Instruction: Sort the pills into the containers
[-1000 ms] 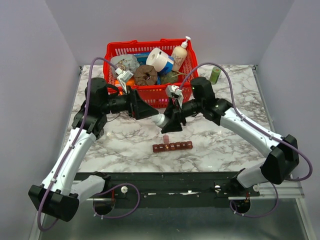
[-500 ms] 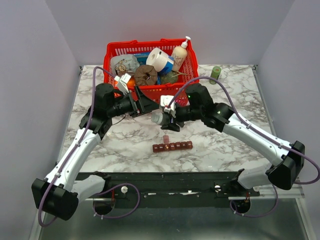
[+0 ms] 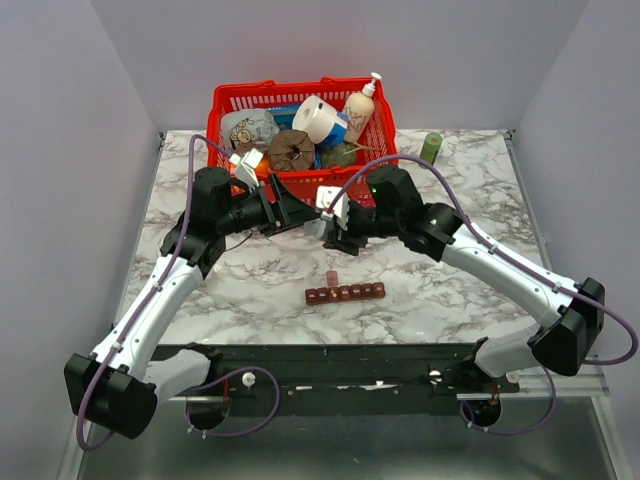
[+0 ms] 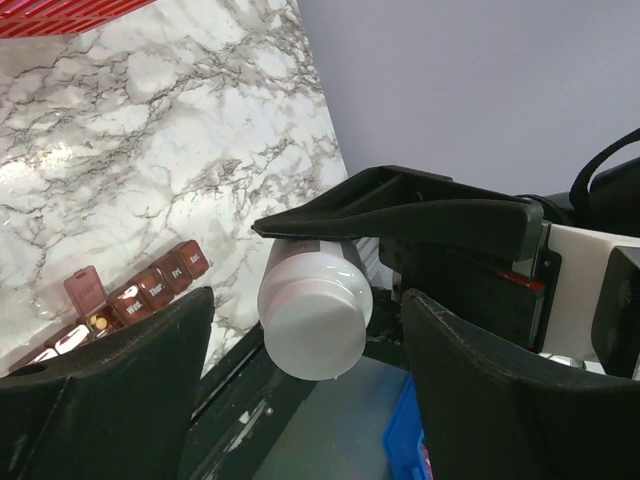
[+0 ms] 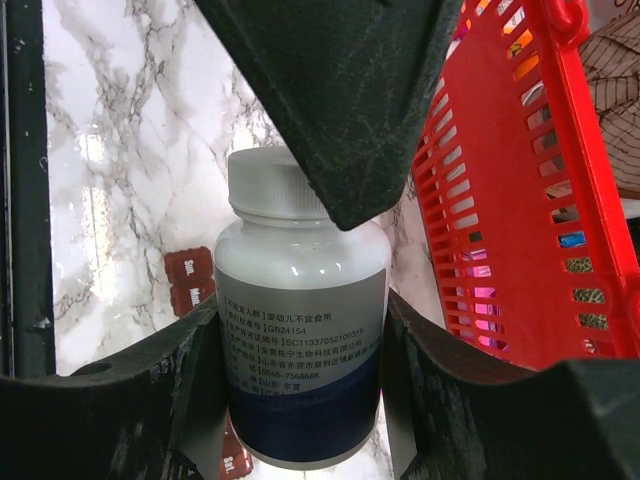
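Bright even overhead light; soft shadows; near wrist-view foregrounds blurred.

The left gripper (image 4: 305, 300) and right gripper (image 5: 300, 310) meet above the middle of the table (image 3: 480, 190), barring the way to the basket (image 3: 300, 86) behind them. The pill box (image 3: 345, 293) lies just nearer, one lid (image 3: 331, 275) raised; bare marble spreads wide on either side of it.

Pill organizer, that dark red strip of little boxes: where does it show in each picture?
Top external: pill organizer on the marble table, centre, nearer than the red basket.
Left wrist: pill organizer at lower left, one lid open.
Right wrist: pill organizer peeks out left of the white-capped bottle.
Shared landmark: the red basket, in all three.
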